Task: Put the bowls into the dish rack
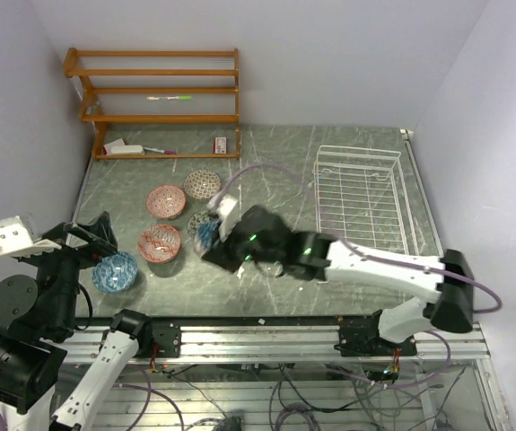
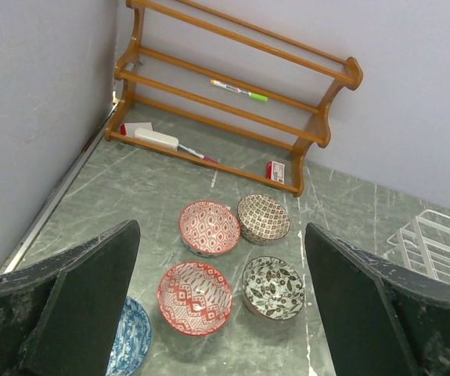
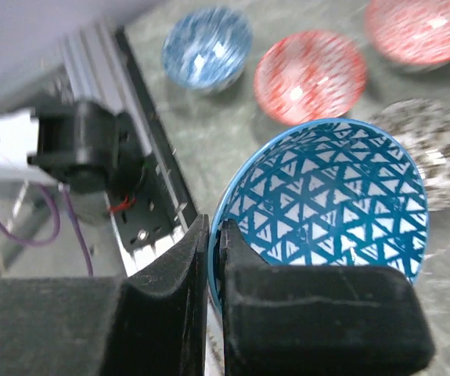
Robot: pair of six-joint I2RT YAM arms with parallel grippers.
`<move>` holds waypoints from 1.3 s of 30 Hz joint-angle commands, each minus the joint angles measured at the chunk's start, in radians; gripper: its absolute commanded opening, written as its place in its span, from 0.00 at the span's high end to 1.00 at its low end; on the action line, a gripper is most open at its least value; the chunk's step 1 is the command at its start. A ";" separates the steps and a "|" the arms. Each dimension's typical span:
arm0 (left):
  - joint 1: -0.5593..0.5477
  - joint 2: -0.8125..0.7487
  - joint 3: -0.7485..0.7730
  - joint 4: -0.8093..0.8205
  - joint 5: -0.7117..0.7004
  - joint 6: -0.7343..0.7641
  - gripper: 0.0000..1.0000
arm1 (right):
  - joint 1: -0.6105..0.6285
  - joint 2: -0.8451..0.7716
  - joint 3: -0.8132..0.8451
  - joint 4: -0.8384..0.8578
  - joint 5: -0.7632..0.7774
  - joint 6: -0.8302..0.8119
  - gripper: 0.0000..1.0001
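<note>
Right gripper (image 3: 213,235) pinching rim of blue triangle bowl (image 3: 326,204). Bowl tilted, seemingly lifted off table (image 1: 275,171), left of centre. Left gripper (image 1: 91,238) spread wide, holding nothing, near blue bowl (image 1: 114,271). Rack (image 1: 361,193) at far right, well apart, no bowl inside.

Bowls look glazed: stiff, slippery, likely to chip if knocked. Best hold is rim pinch, one finger inside, one outside.

Count: six bowls. Two blue, two red, one brown, one black-and-white. Five on table, one held. One rack.
</note>
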State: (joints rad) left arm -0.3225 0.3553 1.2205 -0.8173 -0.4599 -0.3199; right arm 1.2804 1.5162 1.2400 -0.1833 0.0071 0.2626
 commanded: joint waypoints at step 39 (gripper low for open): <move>-0.001 0.056 0.045 0.028 0.045 0.021 0.02 | -1.516 0.175 -0.724 1.765 -0.969 1.372 1.00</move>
State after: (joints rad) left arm -0.3225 0.4053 1.2755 -0.8185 -0.4313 -0.3134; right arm -0.2237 1.6756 0.5072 1.2873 -0.9512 1.4780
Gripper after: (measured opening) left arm 0.976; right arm 0.044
